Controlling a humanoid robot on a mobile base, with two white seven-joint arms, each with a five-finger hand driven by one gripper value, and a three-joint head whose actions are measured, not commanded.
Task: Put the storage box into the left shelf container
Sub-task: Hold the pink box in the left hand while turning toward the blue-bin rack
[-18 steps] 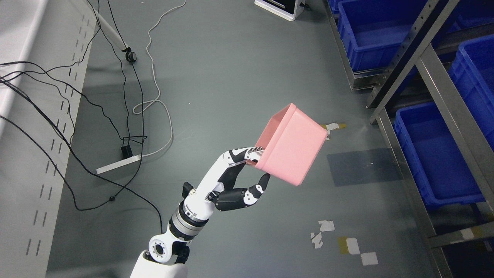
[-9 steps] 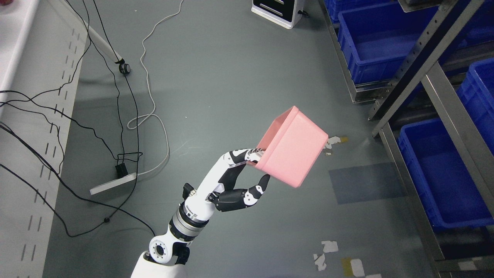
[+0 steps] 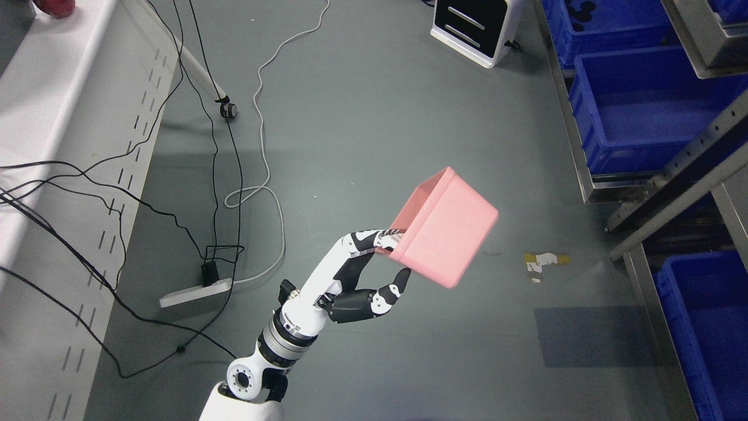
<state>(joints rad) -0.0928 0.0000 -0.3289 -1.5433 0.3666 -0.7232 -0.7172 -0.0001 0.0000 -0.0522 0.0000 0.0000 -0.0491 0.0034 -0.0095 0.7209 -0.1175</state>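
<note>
At far left, a white perforated cabinet [image 3: 64, 193] trails black cables [image 3: 146, 210] across the grey floor [image 3: 362, 134] toward a power strip [image 3: 196, 292]. Right of them I have the left hand [image 3: 365, 275], its arm rising from the bottom edge, pinching the pink storage box [image 3: 447, 228] by its near rim: fingers [image 3: 374, 238] hooked over the wall, thumb below by the lower corner. The box hangs in mid-air, tilted, mouth turned up and to the left, well apart from the blue shelf bins [image 3: 637, 111] at right on the metal rack [image 3: 672, 193]. I judge it light, stiff, smooth moulded plastic; an edge pinch lets it swing, and the glossy wall could slip, so the rim is the sensible hold, with a deeper wrap steadying it for the drop. The right hand is out of view. Against the frame half a second back, the whole picture has shifted: the rack and bins sit further right, the white-and-black unit [image 3: 473, 29] too, while the yellow tape mark [image 3: 546, 260] lies lower and further right. That is my camera turning, not the objects. The hand's hold on the box looks unchanged.
</note>
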